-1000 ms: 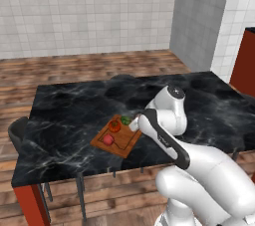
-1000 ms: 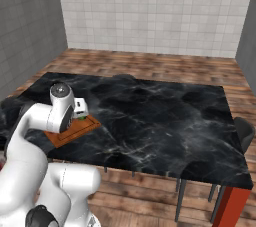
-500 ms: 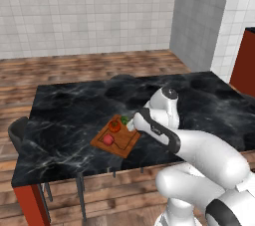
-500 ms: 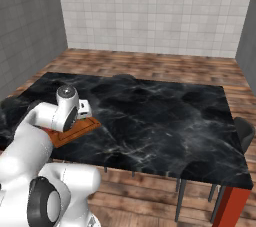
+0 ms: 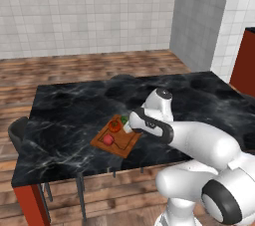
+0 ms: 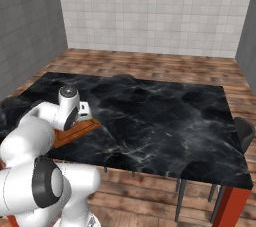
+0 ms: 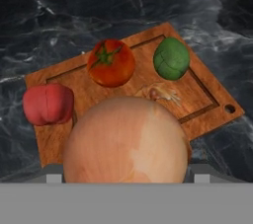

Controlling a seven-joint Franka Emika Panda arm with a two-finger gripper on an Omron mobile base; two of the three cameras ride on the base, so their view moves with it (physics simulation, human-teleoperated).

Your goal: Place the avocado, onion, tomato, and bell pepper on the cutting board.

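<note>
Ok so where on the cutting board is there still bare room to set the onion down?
Bare wood on the cutting board lies below the avocado, toward the corner with the hole, and in the middle strip beneath the tomato. It is crowded along the far edge and by the bell pepper. The onion hangs over the near middle.

Black marble table (image 5: pixel 74 110), dark chair (image 6: pixel 243 130) beside it, wooden floor (image 5: pixel 89 65), white tiled wall (image 5: pixel 89 11)

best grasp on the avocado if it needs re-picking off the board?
Across the narrow middle of the avocado, coming straight down. It lies as a rounded oval on the cutting board, clear of the tomato, so fingers fit on both sides.
</note>
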